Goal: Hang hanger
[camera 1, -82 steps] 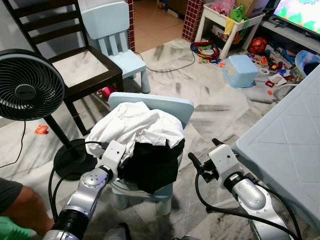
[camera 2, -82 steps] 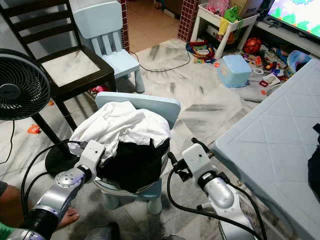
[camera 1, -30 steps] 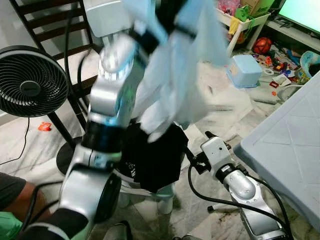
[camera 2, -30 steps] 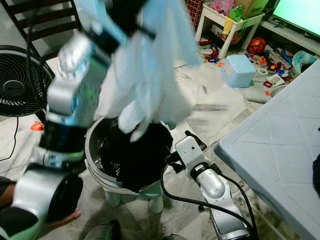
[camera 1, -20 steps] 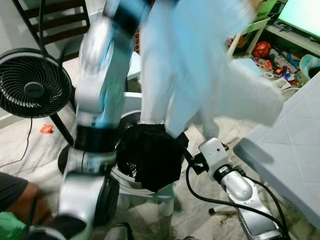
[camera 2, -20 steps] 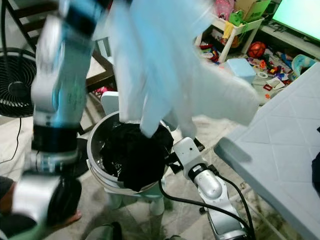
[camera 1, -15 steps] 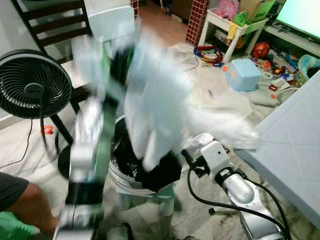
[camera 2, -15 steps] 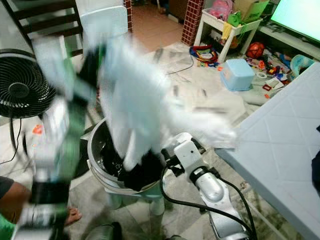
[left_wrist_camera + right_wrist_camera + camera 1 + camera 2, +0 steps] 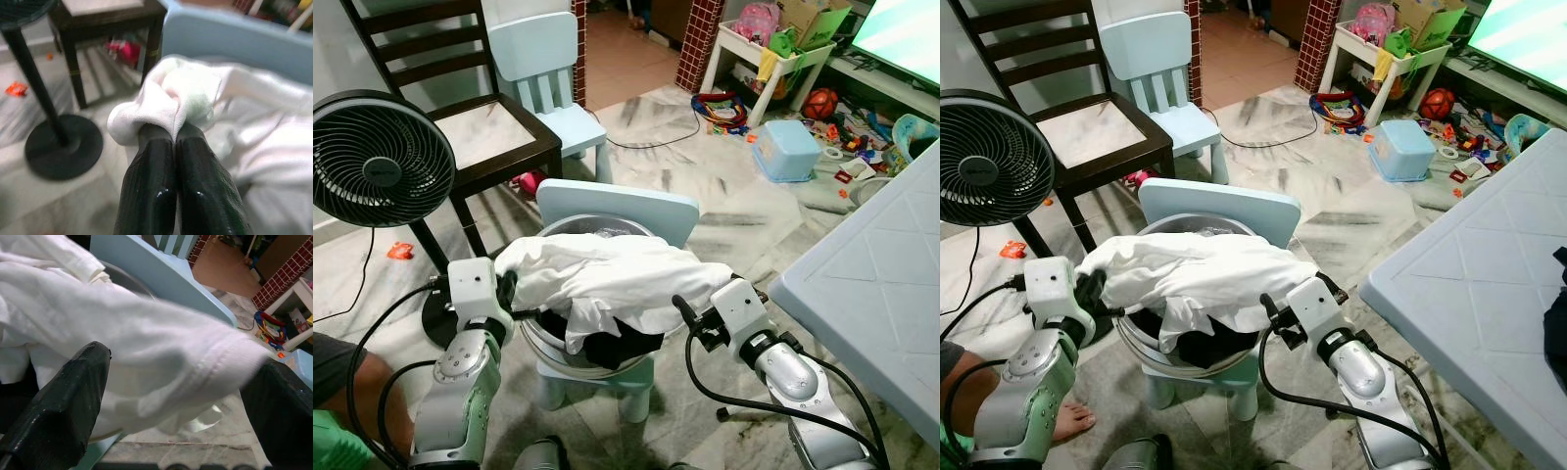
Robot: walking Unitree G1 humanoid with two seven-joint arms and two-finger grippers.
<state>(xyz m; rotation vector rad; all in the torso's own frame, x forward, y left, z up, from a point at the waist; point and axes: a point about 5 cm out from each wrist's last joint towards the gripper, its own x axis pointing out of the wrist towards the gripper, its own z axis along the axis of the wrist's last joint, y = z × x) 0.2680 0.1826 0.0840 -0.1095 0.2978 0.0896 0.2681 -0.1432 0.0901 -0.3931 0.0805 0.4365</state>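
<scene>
While the white shirt (image 9: 607, 279) lies across the metal basin (image 9: 1185, 367) on the small blue chair (image 9: 617, 201):
Left gripper (image 9: 173, 129): at 9 o'clock, fingers pinched on the shirt.
Right gripper (image 9: 690, 318): at 3 o'clock, fingers spread around the shirt's end.
Hanger: none seen.
Tip: close right first, then lift both evenly.

Black garment (image 9: 612, 345) mostly under white shirt (image 9: 607, 279)

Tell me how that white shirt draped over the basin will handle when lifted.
Probably floppy: the white shirt sags over the metal basin in folds. Likely light, since the left pincer holds a bunched corner by its tips alone. It may drag the black garment beneath it along; the right pincer is open around a sleeve.
</scene>
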